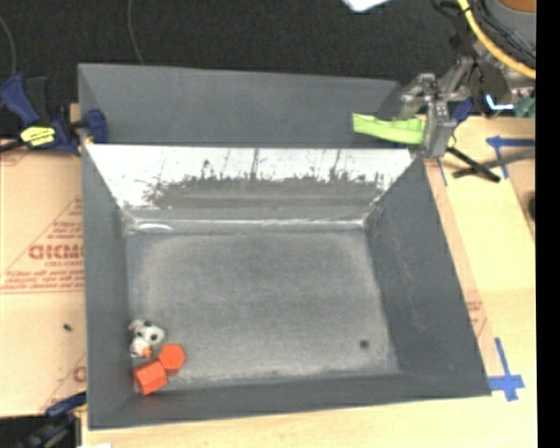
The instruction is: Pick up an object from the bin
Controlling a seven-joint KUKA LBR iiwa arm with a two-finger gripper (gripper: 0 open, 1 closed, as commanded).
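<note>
My gripper [428, 131] hangs over the bin's far right corner, above the rim. It is shut on a flat lime-green piece [385, 126] that sticks out to the left from between its fingers, level over the bin's back wall. Far away in the near left corner of the bin floor lie two orange blocks [158, 370] touching each other. A small white, black and orange toy [146, 337] rests just behind them.
The rest of the grey bin floor is bare metal, with sloping walls all round. The arm comes in from the upper right.
</note>
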